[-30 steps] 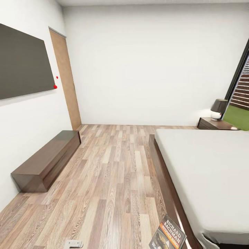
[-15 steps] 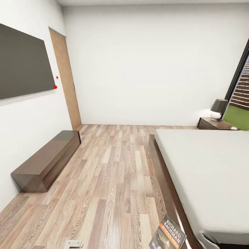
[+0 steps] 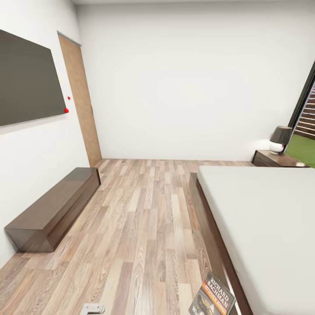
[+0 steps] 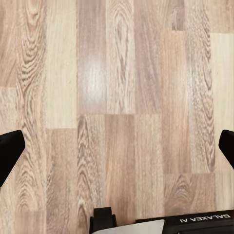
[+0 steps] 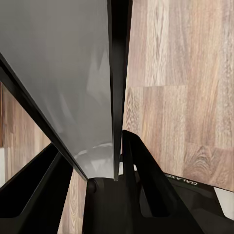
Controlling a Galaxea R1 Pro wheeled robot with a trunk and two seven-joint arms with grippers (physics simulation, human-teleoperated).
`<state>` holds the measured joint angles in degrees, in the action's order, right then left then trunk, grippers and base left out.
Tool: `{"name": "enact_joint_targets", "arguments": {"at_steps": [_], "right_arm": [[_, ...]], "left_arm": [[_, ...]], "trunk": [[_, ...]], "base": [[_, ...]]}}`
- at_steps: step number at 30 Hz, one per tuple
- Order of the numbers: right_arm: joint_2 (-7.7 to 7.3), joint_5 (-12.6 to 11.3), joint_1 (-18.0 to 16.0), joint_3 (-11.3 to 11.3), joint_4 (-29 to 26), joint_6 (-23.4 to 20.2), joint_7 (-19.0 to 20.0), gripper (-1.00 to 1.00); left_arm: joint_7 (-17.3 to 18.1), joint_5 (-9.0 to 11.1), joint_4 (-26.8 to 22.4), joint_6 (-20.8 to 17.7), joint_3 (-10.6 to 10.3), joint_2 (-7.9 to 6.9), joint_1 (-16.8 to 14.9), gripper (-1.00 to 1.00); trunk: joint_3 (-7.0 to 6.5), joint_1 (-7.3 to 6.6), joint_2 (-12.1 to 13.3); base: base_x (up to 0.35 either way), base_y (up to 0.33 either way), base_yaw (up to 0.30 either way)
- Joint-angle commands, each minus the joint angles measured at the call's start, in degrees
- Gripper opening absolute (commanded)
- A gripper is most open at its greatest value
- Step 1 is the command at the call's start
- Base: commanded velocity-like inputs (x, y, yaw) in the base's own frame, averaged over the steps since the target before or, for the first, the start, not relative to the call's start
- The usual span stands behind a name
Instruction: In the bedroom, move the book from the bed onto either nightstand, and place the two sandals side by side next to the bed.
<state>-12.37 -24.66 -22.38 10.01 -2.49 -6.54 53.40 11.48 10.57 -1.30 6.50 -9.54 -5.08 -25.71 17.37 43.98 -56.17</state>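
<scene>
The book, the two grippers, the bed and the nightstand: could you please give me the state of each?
book: upright, clamped in the right gripper
right gripper: shut on book
left gripper: open, empty, over the floor
bed: top bare
nightstand: carries a lamp

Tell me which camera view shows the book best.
The head view: the book shows its cover, orange band and Richard Bachman lettering. The right wrist view has it edge-on, clamped in the right gripper, its face a grey blur. The left wrist view shows plank floor.
</scene>
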Motion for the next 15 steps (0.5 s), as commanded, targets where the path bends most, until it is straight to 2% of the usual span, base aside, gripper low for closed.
{"name": "enact_joint_targets", "arguments": {"at_steps": [1,15], "right_arm": [[-0.02,-0.66,-0.04,0.27,-0.06,-0.58,0.14,-1.0],[-0.02,-0.66,-0.03,0.27,-0.06,-0.58,0.05,-1.0]], "left_arm": [[0.21,0.59,0.07,0.18,-0.48,-0.02,-0.05,1.0],[0.21,0.59,0.08,0.17,-0.48,0.01,-0.06,1.0]], "trunk": [[0.07,0.04,-0.04],[0.07,0.04,-0.04]], "base": [[0.327,0.0,0.0],[0.328,0.0,0.0]]}}
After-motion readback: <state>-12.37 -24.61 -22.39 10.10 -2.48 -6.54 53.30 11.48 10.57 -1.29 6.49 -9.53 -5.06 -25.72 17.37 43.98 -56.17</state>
